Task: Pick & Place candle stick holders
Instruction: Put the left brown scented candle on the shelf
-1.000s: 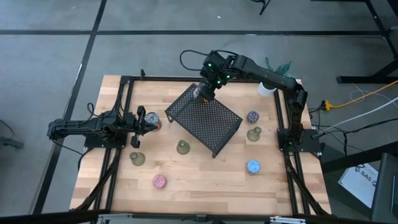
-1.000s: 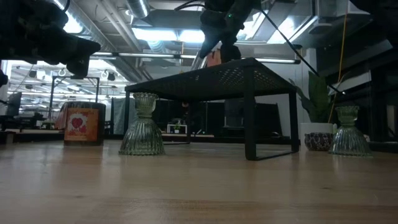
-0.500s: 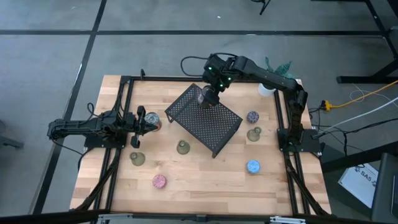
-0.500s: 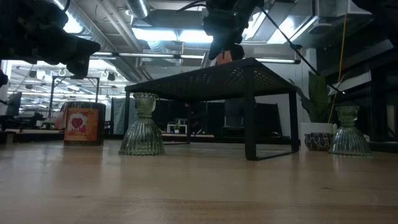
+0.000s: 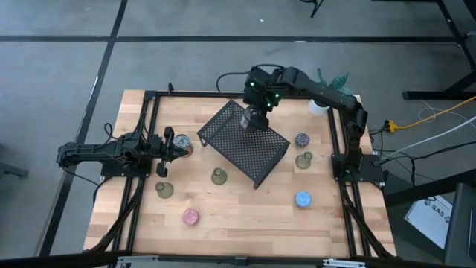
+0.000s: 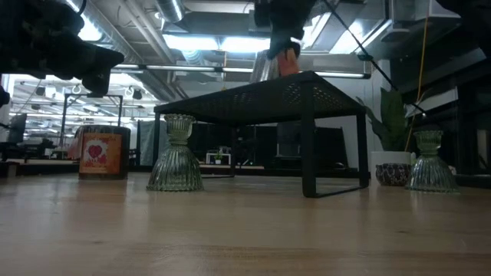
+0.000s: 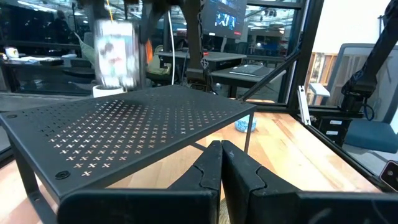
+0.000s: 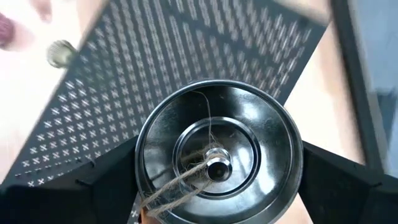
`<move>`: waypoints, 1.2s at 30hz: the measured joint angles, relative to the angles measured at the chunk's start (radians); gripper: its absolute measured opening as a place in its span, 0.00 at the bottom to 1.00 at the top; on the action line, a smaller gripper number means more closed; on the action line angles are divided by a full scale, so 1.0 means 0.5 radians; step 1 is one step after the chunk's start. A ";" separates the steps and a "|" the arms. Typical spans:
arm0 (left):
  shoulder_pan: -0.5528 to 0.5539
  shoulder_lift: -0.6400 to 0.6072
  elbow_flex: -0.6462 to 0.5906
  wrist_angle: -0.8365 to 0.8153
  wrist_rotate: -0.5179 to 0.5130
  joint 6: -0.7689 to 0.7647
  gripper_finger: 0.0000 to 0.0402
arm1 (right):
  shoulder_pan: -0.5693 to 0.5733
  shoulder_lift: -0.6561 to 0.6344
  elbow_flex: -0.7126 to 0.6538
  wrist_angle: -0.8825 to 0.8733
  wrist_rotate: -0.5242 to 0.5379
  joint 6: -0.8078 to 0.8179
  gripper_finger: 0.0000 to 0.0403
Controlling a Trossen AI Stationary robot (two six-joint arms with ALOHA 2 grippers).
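Note:
My right gripper (image 5: pixel 253 119) is shut on a shiny jar with a dark, knobbed lid over the far part of the black perforated rack (image 5: pixel 245 143). The jar also shows in the low view (image 6: pixel 281 64) and, blurred, in the left wrist view (image 7: pixel 115 52). On the table stand olive-green holders (image 5: pixel 218 176) (image 5: pixel 163 190) (image 5: pixel 303 160), a purple one (image 5: pixel 301 139), a blue one (image 5: pixel 302 199) and a pink one (image 5: pixel 190 217). My left gripper (image 5: pixel 165 146) is shut and empty at the table's left. My right gripper pinches the jar's round side wall (image 8: pixel 142 163) between its two fingers (image 8: pixel 106 186), one on each side. The fingers come from above, pointing down. The jar is upright, knobbed lid up, close over the rack's top; whether it touches the rack I cannot tell.
A tin with a red heart label (image 5: pixel 182 143) stands beside my left gripper. A white pot with a green plant (image 5: pixel 318 106) stands at the far right. The black frame rails (image 5: pixel 141 186) run along both table sides. Bare wood lies toward the near edge.
My right gripper has carried the jar from the rack's far-left corner a little toward the table's right and near edges, farther in over the rack's top. The jar has stayed upright in the hold.

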 joint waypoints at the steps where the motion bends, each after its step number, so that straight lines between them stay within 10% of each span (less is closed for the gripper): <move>1: 0.000 0.000 0.000 0.000 0.000 0.001 0.00 | 0.006 -0.001 0.044 -0.030 0.001 -0.039 0.89; 36: 0.000 0.000 -0.001 0.000 0.000 0.000 0.00 | 0.207 0.013 -0.112 -0.179 0.241 -0.234 0.89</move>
